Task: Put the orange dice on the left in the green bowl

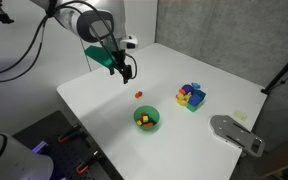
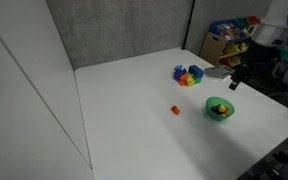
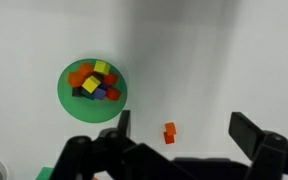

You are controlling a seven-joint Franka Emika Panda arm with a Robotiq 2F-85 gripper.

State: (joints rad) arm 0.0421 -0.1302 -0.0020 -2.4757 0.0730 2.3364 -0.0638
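- Count: one orange dice (image 3: 169,131), one small red cube, one green bowl (image 3: 68,100), one cluster of coloured blocks (image 1: 191,96), one gripper (image 3: 180,125)
- Orange dice is lying against a small red cube on the white table (image 1: 94,100): a tiny plain orange-red cube, in the wrist view at 4 o'clock from the green bowl, apart from it
- Green bowl is holding several small blocks: yellow, red, orange, purple
- Gripper is hovering above the table, fingers standing apart, gripping nothing

Plain orange-red: orange dice (image 3: 169,131), lower centre of wrist view. Bright green: green bowl (image 3: 66,93), upper left, holding yellow, red, orange, purple blocks (image 3: 94,85). Yellow, blue, purple, red: block cluster (image 1: 191,96). White: counter (image 1: 184,60). Black: pincer (image 1: 126,72).
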